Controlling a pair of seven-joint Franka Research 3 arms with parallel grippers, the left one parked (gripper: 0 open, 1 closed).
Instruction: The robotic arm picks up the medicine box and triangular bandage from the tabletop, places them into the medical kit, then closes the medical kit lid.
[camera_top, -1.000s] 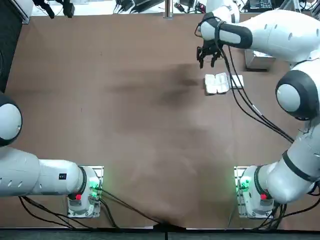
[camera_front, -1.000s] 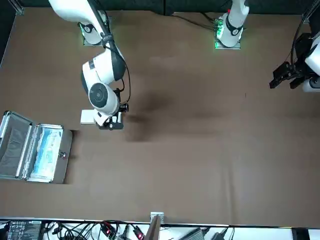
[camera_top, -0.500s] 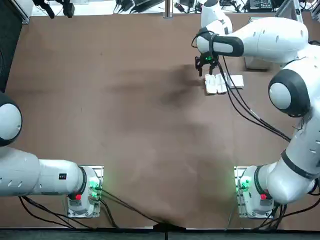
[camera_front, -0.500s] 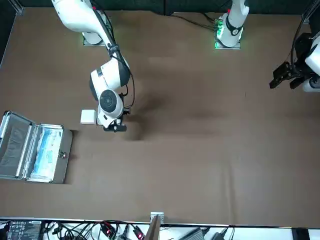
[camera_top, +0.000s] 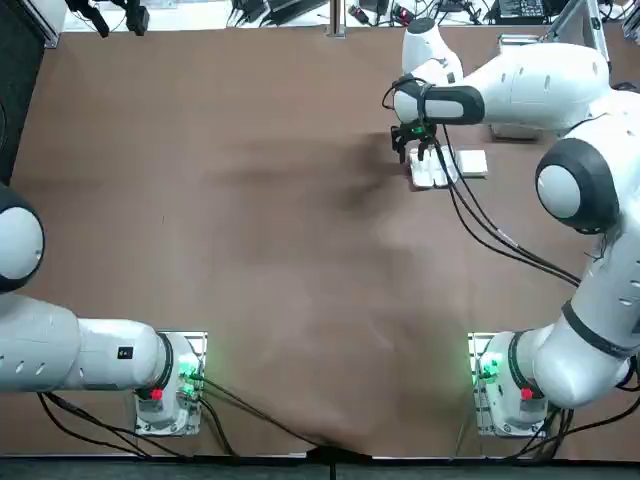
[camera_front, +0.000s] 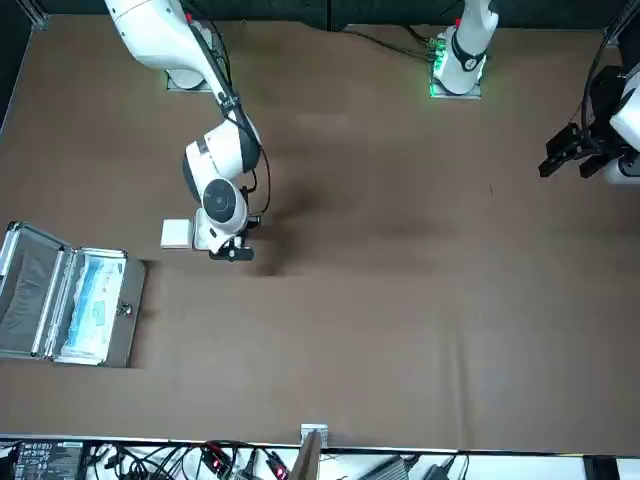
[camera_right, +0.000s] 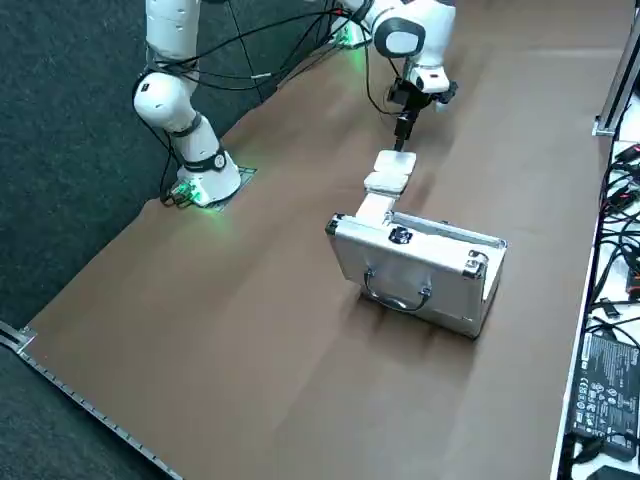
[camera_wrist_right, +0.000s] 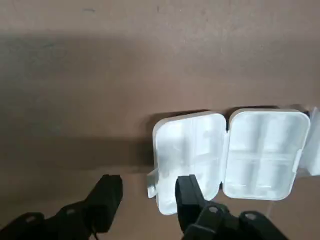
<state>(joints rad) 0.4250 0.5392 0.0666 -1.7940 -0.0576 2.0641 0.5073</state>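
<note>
Your case (camera_right: 400, 272): silver. Inside it: blue-and-white lining (camera_front: 92, 308). Near it: your box (camera_wrist_right: 262, 152), white; your right gripper (camera_wrist_right: 150, 182), black; your arm (camera_front: 222, 150), white with dark bands. Under it: your table (camera_top: 250, 250), brown.

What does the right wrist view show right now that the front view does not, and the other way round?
Only the right wrist view shows the inside of the medicine box, open, its two halves divided into compartments.

Only the front view shows the medical kit, standing open with its blue-and-white lining.

Both show the right gripper, near the medicine box, and part of the brown tabletop.
</note>
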